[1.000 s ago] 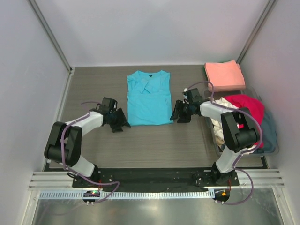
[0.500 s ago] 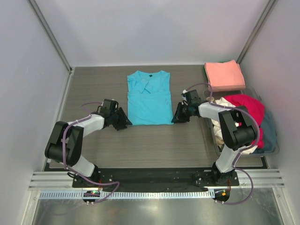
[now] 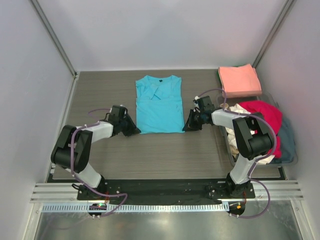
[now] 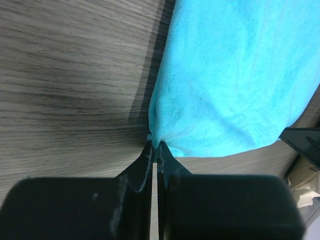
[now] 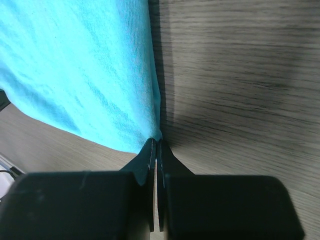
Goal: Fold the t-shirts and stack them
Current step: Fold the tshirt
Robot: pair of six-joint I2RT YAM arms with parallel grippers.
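A turquoise t-shirt (image 3: 159, 105) lies flat mid-table, sides folded in, with a small dark neck label at the far end. My left gripper (image 3: 135, 131) is shut on its near left corner (image 4: 156, 140). My right gripper (image 3: 185, 128) is shut on the near right corner (image 5: 156, 134). In both wrist views the fingertips pinch a thin bit of turquoise cloth against the wood. A salmon-pink t-shirt (image 3: 239, 80) lies folded at the far right. Red (image 3: 265, 114), cream (image 3: 234, 136) and grey-blue (image 3: 287, 140) t-shirts are heaped on the right.
The heap sits in a clear bin (image 3: 260, 161) along the right edge. Grey walls close in the wooden table (image 3: 160, 155) on three sides. A black rail (image 3: 160, 187) with the arm bases runs along the near edge.
The left gripper slid slightly inward, and at the turquoise shirt's near corners both grippers went from open to shut on the cloth. The shirt itself has not moved.
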